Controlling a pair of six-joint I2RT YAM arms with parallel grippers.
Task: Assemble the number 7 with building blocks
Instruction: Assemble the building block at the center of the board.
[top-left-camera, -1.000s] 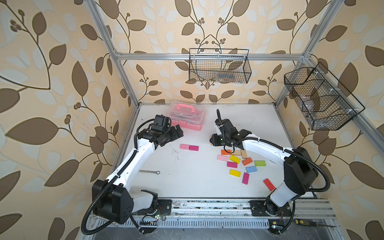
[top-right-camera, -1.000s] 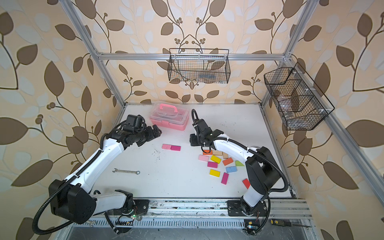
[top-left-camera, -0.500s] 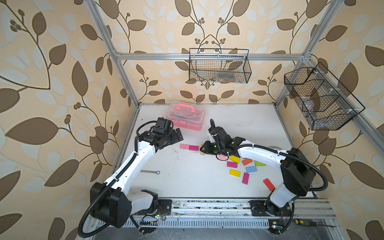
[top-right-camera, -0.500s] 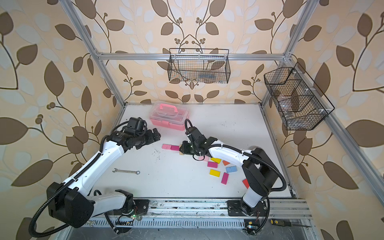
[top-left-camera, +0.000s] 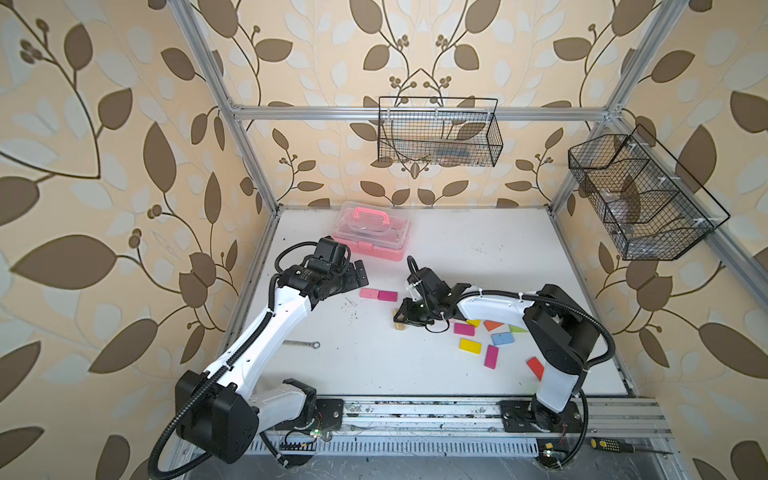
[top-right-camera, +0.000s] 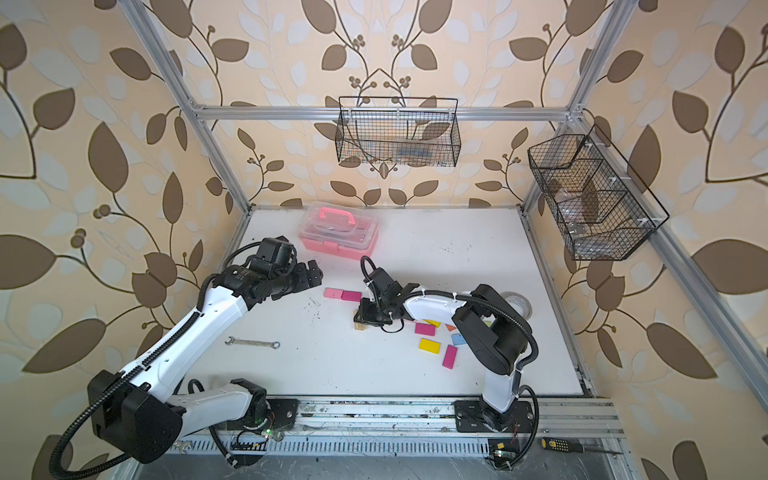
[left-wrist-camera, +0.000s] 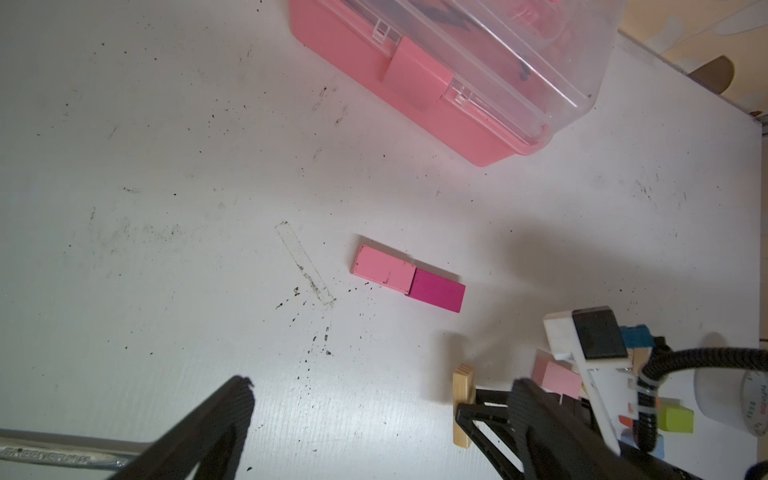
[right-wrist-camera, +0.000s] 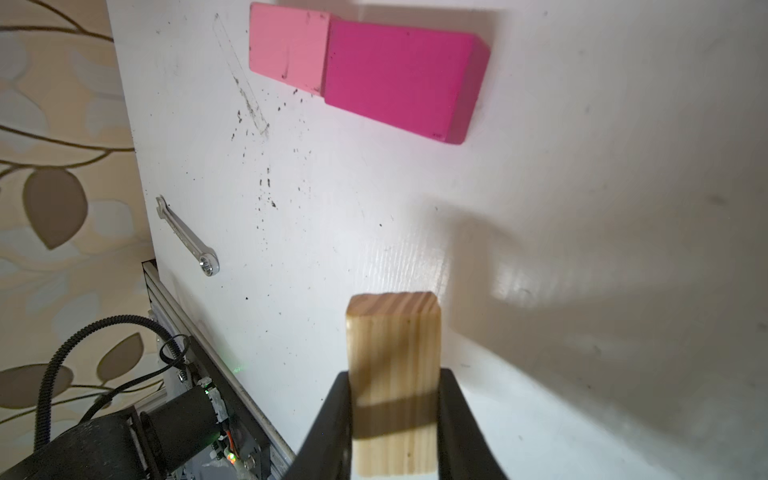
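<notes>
In both top views the right arm (top-left-camera: 494, 303) covered part of the loose building blocks (top-left-camera: 470, 345). The red block (top-left-camera: 535, 368) showed in a top view only; elsewhere the elbow hid it. The wood block (right-wrist-camera: 394, 332) ran out of the right wrist picture at its held end, and from above only a small end of it showed. The pink case (left-wrist-camera: 415, 83) was cut by the edge of the left wrist picture, and through its lid only dark, blurred shapes showed. The wrench (left-wrist-camera: 50, 453) and the tape roll (left-wrist-camera: 748, 399) were cut there too. The wire baskets (top-left-camera: 436, 137) held something, perhaps tools, too faint to tell.
</notes>
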